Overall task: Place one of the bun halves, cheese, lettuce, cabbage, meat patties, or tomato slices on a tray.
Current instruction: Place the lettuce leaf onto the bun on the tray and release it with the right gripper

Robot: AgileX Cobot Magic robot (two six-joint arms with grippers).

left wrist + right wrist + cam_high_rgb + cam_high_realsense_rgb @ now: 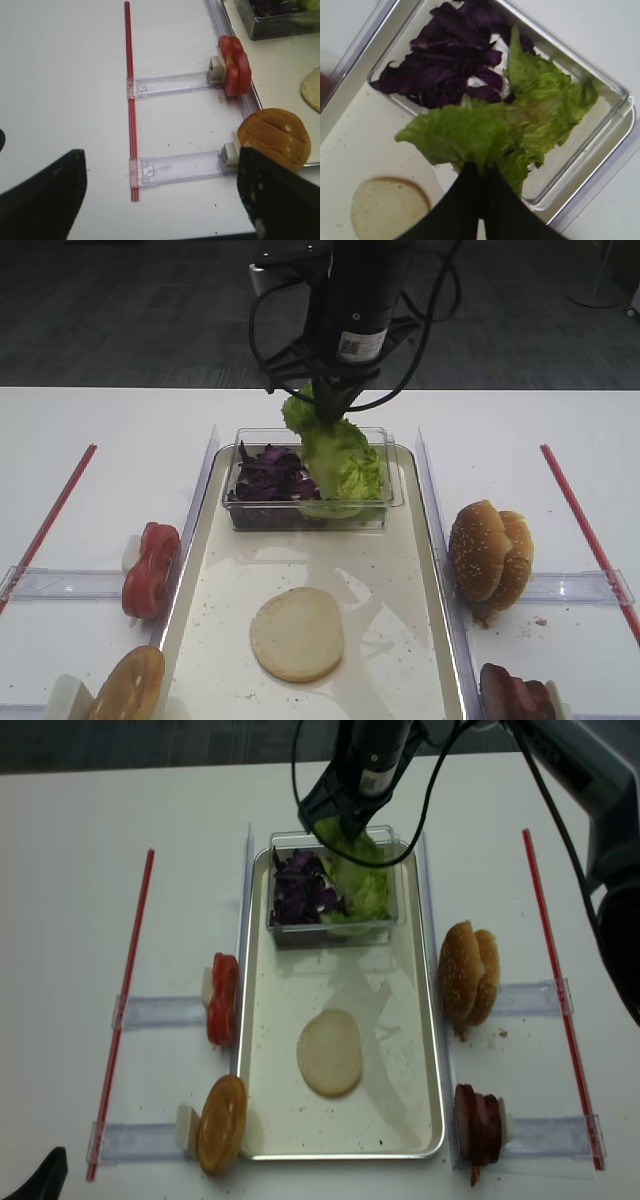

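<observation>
My right gripper [326,412] [482,172] hangs over the clear tub [305,516] at the far end of the tray [395,575], shut on a bright green ruffled lettuce [340,455] [470,132] leaf. The leaf dangles from the black fingertips [462,200], its lower end at the tub's right half. Purple cabbage [270,475] [447,65] fills the tub's left half. A flat pale bun half [297,633] [387,207] lies in the tray's middle. My left gripper [160,200] is open over the bare table left of the tray, holding nothing.
Tomato slices [150,568] [235,65] and a golden-brown round stack [130,685] [275,137] stand in clear rails left of the tray. Sesame bun halves [490,550] and meat patties [515,695] stand on the right. Red strips [50,525] [590,530] mark both sides.
</observation>
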